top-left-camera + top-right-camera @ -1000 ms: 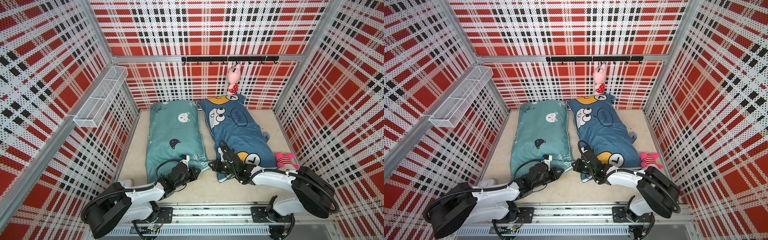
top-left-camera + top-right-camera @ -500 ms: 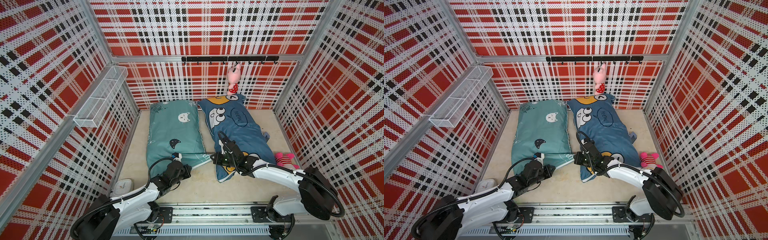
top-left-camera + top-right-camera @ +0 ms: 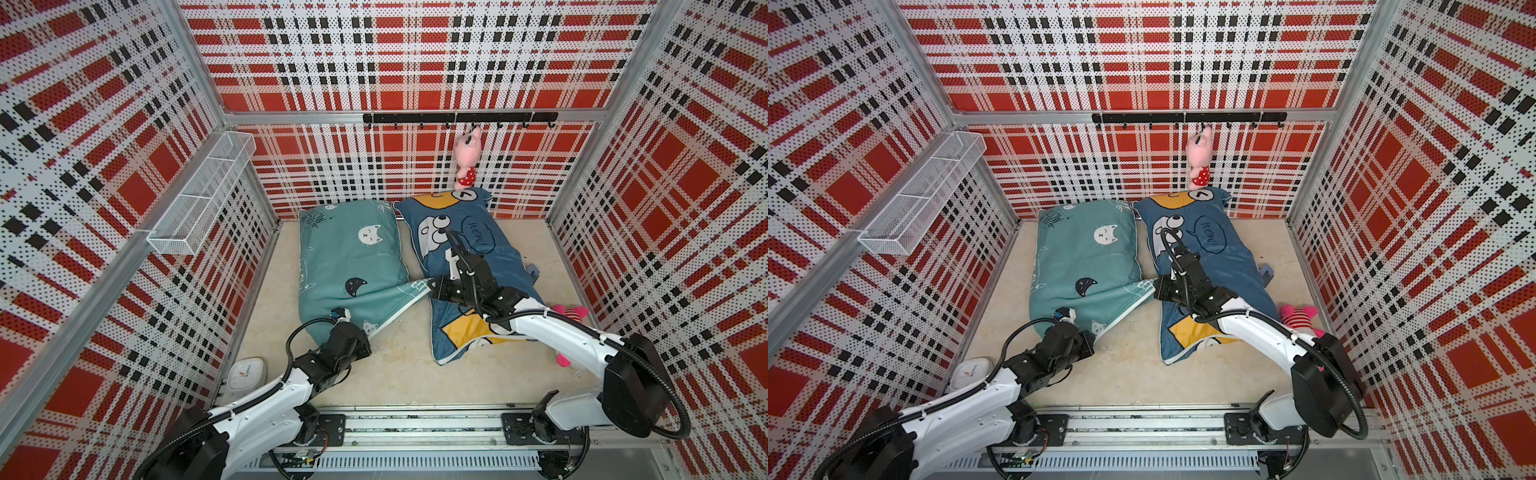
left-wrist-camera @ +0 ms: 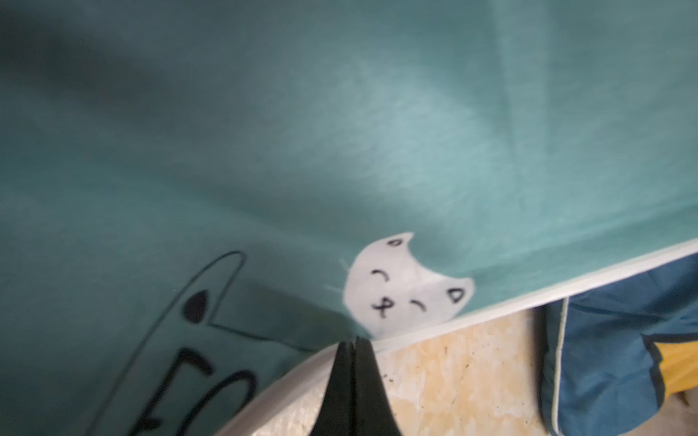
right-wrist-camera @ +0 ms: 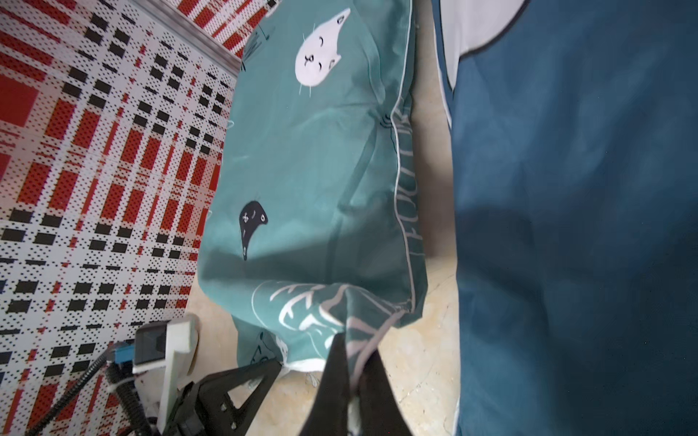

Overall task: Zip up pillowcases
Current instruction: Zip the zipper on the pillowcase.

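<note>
The teal cat-print pillowcase (image 3: 353, 257) lies centre-left in both top views, its white-piped near edge stretched diagonally from the left gripper (image 4: 355, 341), pinched on it lower left, up to the right gripper (image 5: 353, 339), clamped on its corner.

Left arm (image 3: 266, 397), right arm (image 3: 561, 336): white link shells, black joint housings, black corrugated cables outside. Left gripper (image 4: 355, 341), right gripper (image 5: 355, 345): black tapered fingers.
</note>
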{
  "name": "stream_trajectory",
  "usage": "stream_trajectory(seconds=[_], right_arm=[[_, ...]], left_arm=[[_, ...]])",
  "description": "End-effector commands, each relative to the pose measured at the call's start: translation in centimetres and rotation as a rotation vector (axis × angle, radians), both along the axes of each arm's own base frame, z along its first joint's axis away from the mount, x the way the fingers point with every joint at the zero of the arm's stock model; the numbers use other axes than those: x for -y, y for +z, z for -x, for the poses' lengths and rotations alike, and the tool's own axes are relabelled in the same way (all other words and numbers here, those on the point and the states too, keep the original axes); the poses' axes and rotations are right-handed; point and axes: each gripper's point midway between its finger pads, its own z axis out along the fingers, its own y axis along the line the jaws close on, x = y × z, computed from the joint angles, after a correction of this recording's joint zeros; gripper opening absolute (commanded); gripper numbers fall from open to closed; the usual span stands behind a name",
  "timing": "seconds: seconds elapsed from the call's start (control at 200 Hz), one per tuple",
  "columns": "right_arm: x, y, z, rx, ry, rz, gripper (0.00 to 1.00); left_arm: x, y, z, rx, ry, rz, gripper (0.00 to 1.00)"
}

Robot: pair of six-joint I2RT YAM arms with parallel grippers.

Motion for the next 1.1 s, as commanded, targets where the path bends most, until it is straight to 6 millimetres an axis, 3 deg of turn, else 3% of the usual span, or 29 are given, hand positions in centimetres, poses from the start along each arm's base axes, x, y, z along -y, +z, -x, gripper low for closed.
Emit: stream_trajectory(seconds=[0.0,0.291,0.732,1.092], right_arm=[[1.1,2.2,-2.5,0.073,-0.032,0.028,0.00],[2.4,4.4,-6.1,0.121,-0.068,0.028,0.00],[3.7,7.1,-11.1,0.184,-0.113,0.033,0.00],[3.8,8.0,-11.5,0.188,-0.116,0.048,0.00]], left_arm=[[-1.8,-0.2,0.1,-0.018,0.047,-0.083,0.00],[-2.8,-0.5,0.6,-0.034,0.077,-0.122,0.00],[-2.7,-1.8,2.2,-0.064,0.091,-0.101,0.00],[-2.7,-1.1,2.8,-0.051,0.104,-0.064,0.00]])
